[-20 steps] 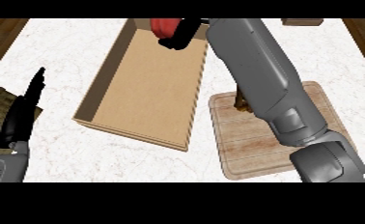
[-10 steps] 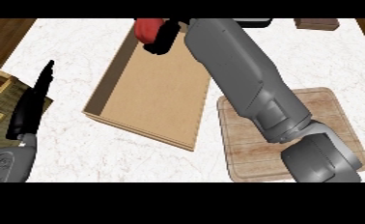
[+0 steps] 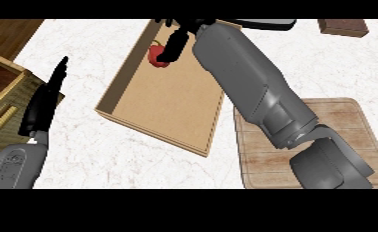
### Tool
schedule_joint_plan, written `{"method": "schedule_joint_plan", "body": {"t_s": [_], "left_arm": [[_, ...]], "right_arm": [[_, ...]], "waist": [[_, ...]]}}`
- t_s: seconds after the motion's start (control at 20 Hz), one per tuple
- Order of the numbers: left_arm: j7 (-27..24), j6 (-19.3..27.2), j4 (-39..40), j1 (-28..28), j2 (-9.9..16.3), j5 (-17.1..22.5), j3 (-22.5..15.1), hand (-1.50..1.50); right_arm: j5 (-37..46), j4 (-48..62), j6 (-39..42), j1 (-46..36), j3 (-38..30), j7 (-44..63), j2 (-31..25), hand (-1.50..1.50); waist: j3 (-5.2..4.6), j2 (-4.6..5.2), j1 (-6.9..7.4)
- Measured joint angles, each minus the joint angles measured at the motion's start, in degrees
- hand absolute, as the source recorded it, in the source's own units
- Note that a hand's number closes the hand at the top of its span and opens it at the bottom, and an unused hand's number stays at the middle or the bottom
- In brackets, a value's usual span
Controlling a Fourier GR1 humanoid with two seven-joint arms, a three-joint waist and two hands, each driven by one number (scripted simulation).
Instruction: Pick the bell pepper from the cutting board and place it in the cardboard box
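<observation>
One red bell pepper [image 3: 157, 56] to track: it sits inside the cardboard box [image 3: 166, 103], in the far end near the box's left wall, apparently resting on the box floor. Right hand [image 3: 177, 43] is over the same far end of the box, fingers pointing down and touching or just beside the pepper's right side; can't tell from this angle whether they're clamped on it or apart. Left hand [image 3: 46, 101] is well left of the box, fingers straight, resting. Cutting board [image 3: 332, 126] lies just right of the box, partly under the right forearm.

Handling guess: light, hollow, stiff-walled but glossy skin, so likely slippery and prone to roll on its lobes. Best hold is across the widest body, opposing sides, not the stem.
</observation>
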Motion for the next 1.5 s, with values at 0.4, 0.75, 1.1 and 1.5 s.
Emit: {"method": "schedule_joint_plan", "body": {"t_s": [0.4,0.75,1.1,1.5], "left_arm": [[0.23,-0.3,1.37,-1.95,-0.65,-0.42,-0.46,0.0],[0.26,-0.94,1.61,-1.77,0.33,0.29,0.84,0.0],[0.47,-0.47,1.03,0.06,0.86,0.49,2.16,0.0],[-0.34,0.37,-0.09,2.13,0.31,0.43,2.71,0.0]], "right_arm": [[-6.94,-0.93,-2.43,1.86,2.11,-2.4,0.01,-1.5],[-15.16,-1.96,-7.52,2.02,-1.55,-6.79,0.0,-1.5],[-20.61,1.77,-5.07,0.7,-8.3,-12.05,-1.24,-1.5],[-22.6,6.67,3.58,1.72,-12.52,-16.26,-11.92,-1.5]], "waist": [[0.04,0.3,0.89],[0.11,0.13,-0.09],[0.15,-0.12,-2.66],[0.2,-0.11,-3.82]]}}
